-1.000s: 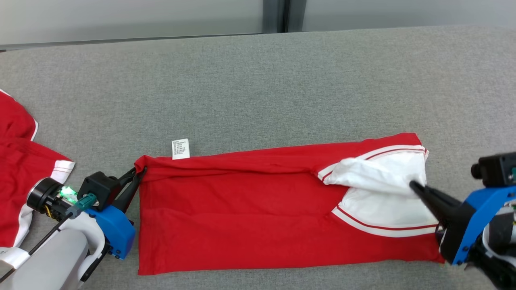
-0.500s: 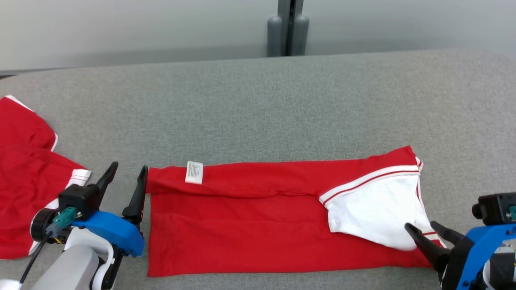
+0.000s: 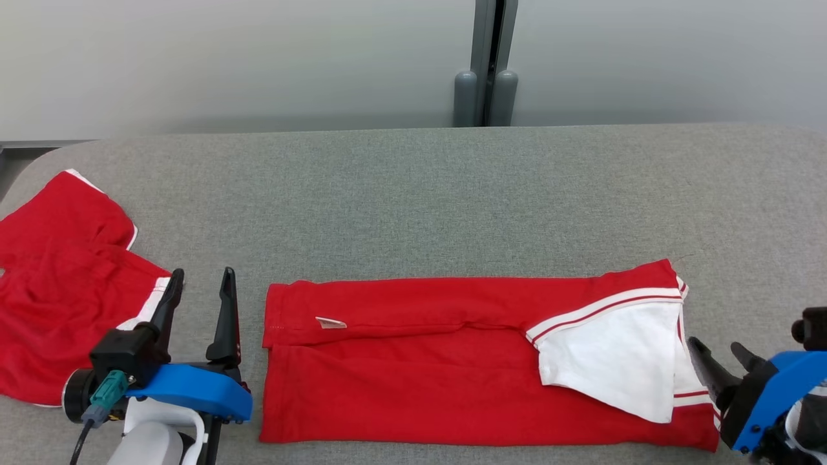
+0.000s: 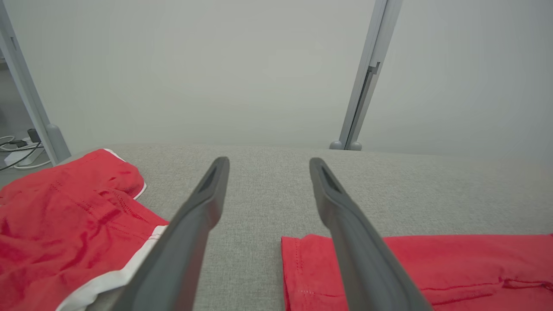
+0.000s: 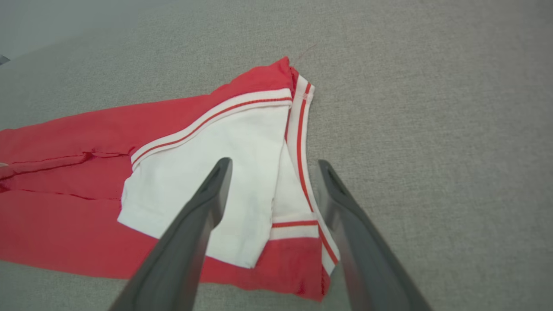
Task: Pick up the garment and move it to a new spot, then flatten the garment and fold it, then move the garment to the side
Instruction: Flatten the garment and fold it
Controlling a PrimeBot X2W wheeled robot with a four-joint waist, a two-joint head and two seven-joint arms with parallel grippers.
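Head view has one folded red garment [image 3: 420, 381] lying as a long band along the near edge of the grey surface [image 3: 413, 194], from well left of the middle toward the near right corner. One white sleeve [image 3: 614, 361] with red stripes is folded over its right end, and one small white label [image 3: 331, 322] shows near its left end.

I count two tools, both with jaws spread wide and holding nothing. My left tool [image 3: 202, 274] stands just off the garment's left end, apart from the cloth, fingers pointing toward the far edge. In the left wrist view bare surface lies between the fingers, and the garment's end lies behind one of them. My right tool [image 3: 714, 343] sits just beside the garment's right end. In the right wrist view its fingers straddle the sleeve's striped hem, and I cannot tell whether they touch it.

One second red garment [image 3: 58, 290], crumpled and trimmed in white, lies at the surface's left edge, on the far side of my left tool. One grey post [image 3: 486, 64] rises behind the far edge.
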